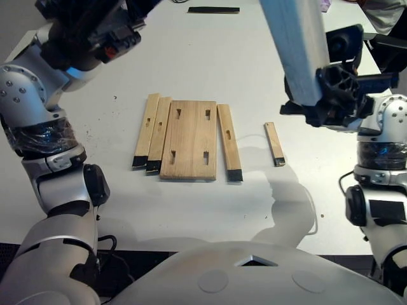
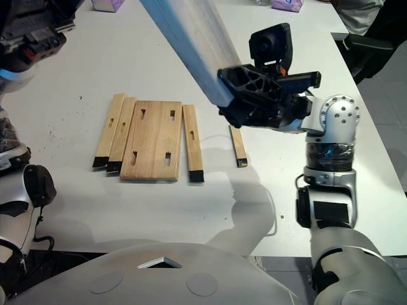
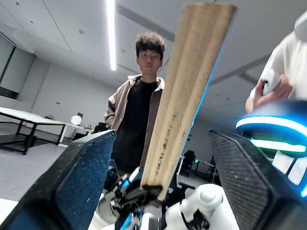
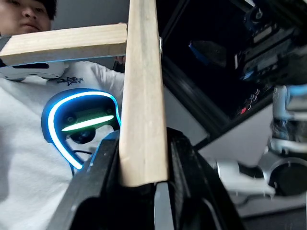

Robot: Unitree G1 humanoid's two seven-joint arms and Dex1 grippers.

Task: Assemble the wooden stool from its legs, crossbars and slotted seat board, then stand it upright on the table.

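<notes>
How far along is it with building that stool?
Barely started. Done: one crossbar is joined to a leg. The slotted seat board, three legs and a short crossbar lie loose, flat on the table. In hand: the right gripper grips that leg with its crossbar, raised above it, the left gripper open toward it. Left: the rest of the joining, then standing it upright.

On the table you have the slotted seat board [image 1: 189, 140], lying flat with four slots showing. A first leg [image 1: 145, 132] and a second leg [image 1: 159, 135] lie side by side at its left edge, and a third leg [image 1: 229, 142] lies just beside its right edge — all with dark tips at the near ends. A short crossbar [image 1: 275, 144] lies apart, farther right. A long pale piece [image 1: 294, 47] rises tilted — its lower end is clamped in the right gripper [image 2: 230, 95].
</notes>
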